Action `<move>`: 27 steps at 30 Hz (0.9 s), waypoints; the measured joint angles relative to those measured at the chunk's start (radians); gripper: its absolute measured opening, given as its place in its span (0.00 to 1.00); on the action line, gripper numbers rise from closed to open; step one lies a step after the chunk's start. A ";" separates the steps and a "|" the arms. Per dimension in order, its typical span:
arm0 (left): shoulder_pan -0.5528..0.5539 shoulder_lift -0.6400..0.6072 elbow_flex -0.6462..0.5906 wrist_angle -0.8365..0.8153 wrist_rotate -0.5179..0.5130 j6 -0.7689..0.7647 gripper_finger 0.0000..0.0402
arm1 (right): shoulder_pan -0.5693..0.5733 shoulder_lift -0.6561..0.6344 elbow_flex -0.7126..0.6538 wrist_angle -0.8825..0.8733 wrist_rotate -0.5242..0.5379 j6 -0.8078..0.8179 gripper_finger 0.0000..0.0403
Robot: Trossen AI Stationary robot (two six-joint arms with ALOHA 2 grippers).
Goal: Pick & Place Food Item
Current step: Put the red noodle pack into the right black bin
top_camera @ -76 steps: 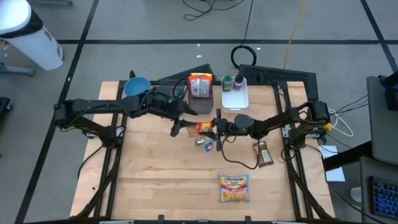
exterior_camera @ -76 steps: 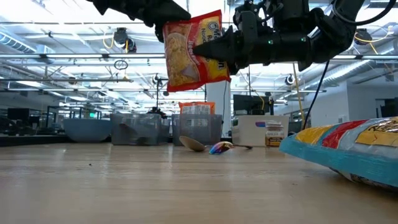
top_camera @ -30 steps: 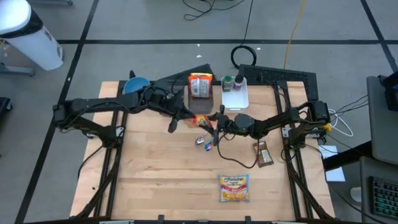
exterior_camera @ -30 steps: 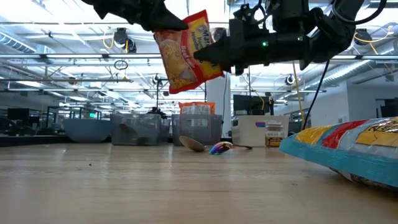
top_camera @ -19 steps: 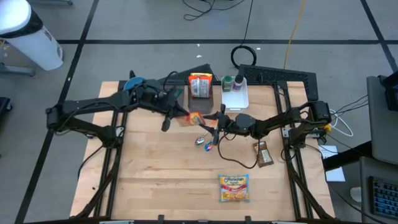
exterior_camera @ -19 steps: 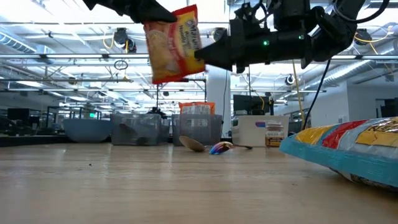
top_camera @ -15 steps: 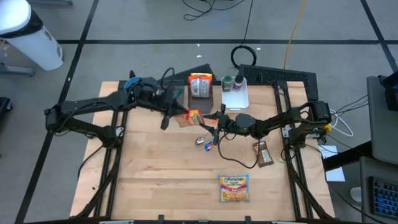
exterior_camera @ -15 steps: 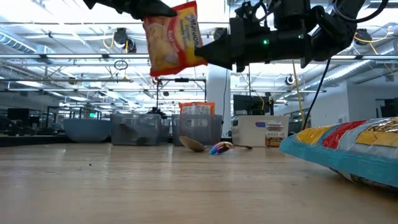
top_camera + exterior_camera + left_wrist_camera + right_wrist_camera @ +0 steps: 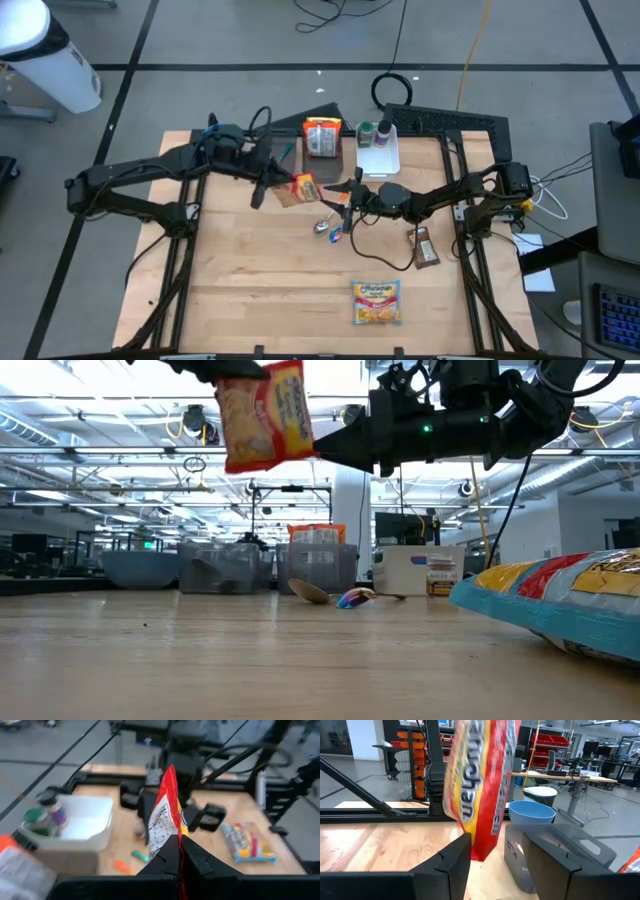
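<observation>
We see the white bin [image 9: 379, 152] at the table's far edge holding a green-lidded jar [image 9: 366, 129]; beside it a dark bin [image 9: 322, 160] holds an orange packet [image 9: 322, 136]; a blue bowl [image 9: 531, 813] sits further left. The left gripper [image 9: 283, 187] is clamped on a noodle packet [image 9: 303, 187] — lettering unreadable — held above the table; the right gripper [image 9: 345, 201], fingers parted and empty, waits nearby.

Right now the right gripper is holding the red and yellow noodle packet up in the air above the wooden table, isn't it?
Not quite. It is the left gripper that holds the red and yellow noodle packet up in the air above the wooden table. The high view shows this. The right gripper is open and empty beside it.
</observation>
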State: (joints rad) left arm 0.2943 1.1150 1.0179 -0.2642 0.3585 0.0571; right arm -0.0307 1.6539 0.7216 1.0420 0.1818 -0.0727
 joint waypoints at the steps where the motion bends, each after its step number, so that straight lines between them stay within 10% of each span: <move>1: 0.001 -0.004 -0.001 -0.004 -0.003 0.000 0.00 | 0.000 0.000 0.000 0.000 0.000 0.000 0.42; 27: 0.003 -0.032 -0.001 -0.019 -0.131 0.045 0.00 | 0.000 0.000 0.000 0.000 0.000 0.000 0.44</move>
State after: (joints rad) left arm 0.2971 1.0832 1.0172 -0.2829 0.2271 0.1019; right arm -0.0311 1.6539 0.7219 1.0420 0.1817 -0.0723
